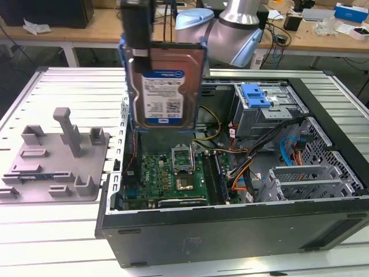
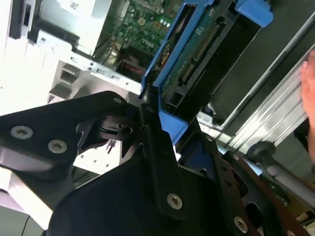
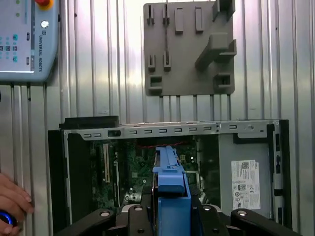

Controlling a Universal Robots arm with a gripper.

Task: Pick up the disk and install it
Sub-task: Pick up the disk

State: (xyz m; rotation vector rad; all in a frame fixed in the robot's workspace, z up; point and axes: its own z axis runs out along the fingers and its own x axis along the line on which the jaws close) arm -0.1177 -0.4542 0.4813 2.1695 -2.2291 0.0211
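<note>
Silver, blue-framed, one disk (image 1: 164,92) is hanging upright over one open computer case (image 1: 230,231), beside one grey fixture plate (image 1: 57,167) on the desk (image 1: 57,242). The end effector (image 1: 138,49) is pinching its top edge, and its white-and-blue label is facing outward. In the second wrist view, black fingers (image 2: 160,157) are clamping the blue frame. In the first wrist view, the disk is hovering edge-on above the motherboard (image 3: 133,167).

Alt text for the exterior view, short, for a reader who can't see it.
The gripper holds the disk upright above the open computer case, over its motherboard. A grey fixture plate lies on the ribbed metal table, on the exterior view's left of the case.
</note>
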